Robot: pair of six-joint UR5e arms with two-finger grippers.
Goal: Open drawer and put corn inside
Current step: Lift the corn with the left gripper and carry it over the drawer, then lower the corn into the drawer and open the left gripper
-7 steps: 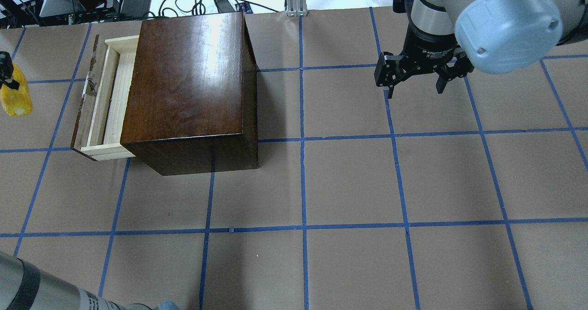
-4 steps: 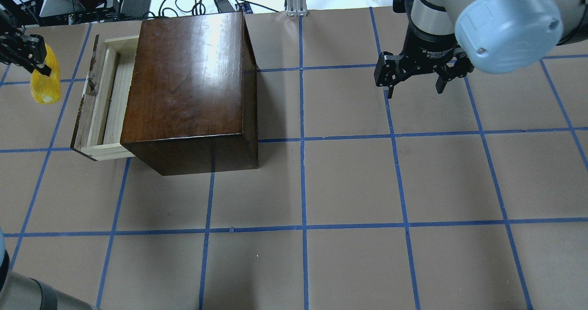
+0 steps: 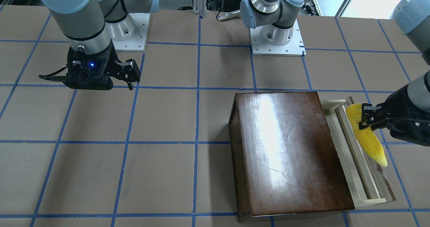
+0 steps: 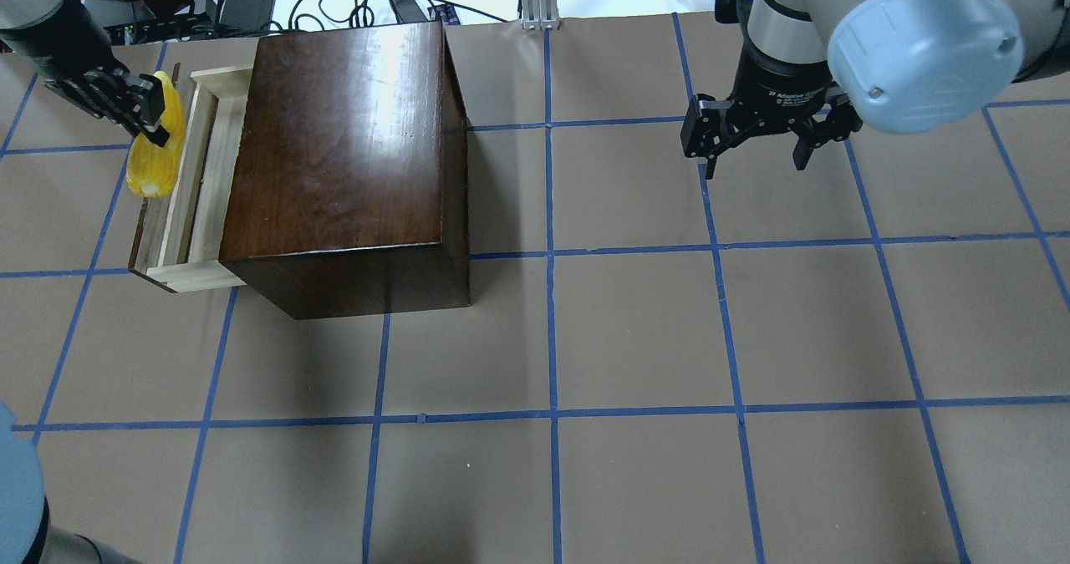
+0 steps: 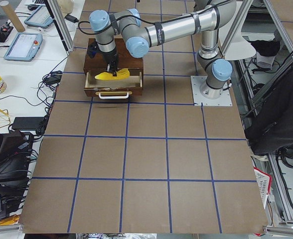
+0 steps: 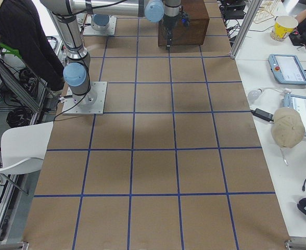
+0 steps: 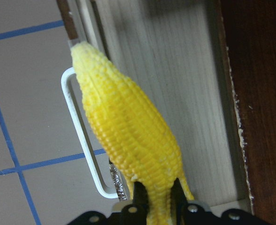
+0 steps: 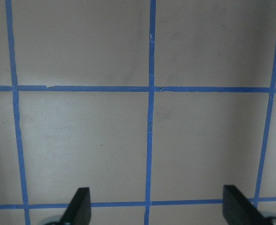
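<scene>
While the left gripper [image 4: 149, 121] is clamped on the corn [image 4: 152, 167], the cob hangs at the drawer's front edge and is not lying in the tray. The grip is near one end, and the rest of the cob sticks out past the fingers [image 7: 130, 209], running roughly along the front panel [image 4: 144, 242].

Left wrist view: the corn [image 7: 128, 140] overlaps the dark front panel and the white handle [image 7: 77, 136], and its inner side is over the pale tray floor. The front-facing view agrees. There the corn [image 3: 369, 143] crosses the drawer's outer rail, and the left gripper [image 3: 366, 121] comes in from the outboard side. I cannot tell how high the cob is above the wood, and no contact is visible. In the exterior left view the corn [image 5: 111, 75] reads as a yellow streak above the pulled-out tray, just behind the handle [image 5: 111, 96].

The drawer [image 4: 205, 180] is pulled partway out of the cabinet [image 4: 343, 138], toward the robot's left. Its pale wood floor and rails are exposed. The cabinet sits flat on the table [image 4: 635, 330], which is brown with a blue tape grid.

Right gripper [image 4: 755, 165]: jaws spread wide, gripping nothing. It hovers over the table well apart from the cabinet, on the robot's right. In the right wrist view [image 8: 159, 208] both fingertips sit at the bottom edge, with only table and tape lines between them.
</scene>
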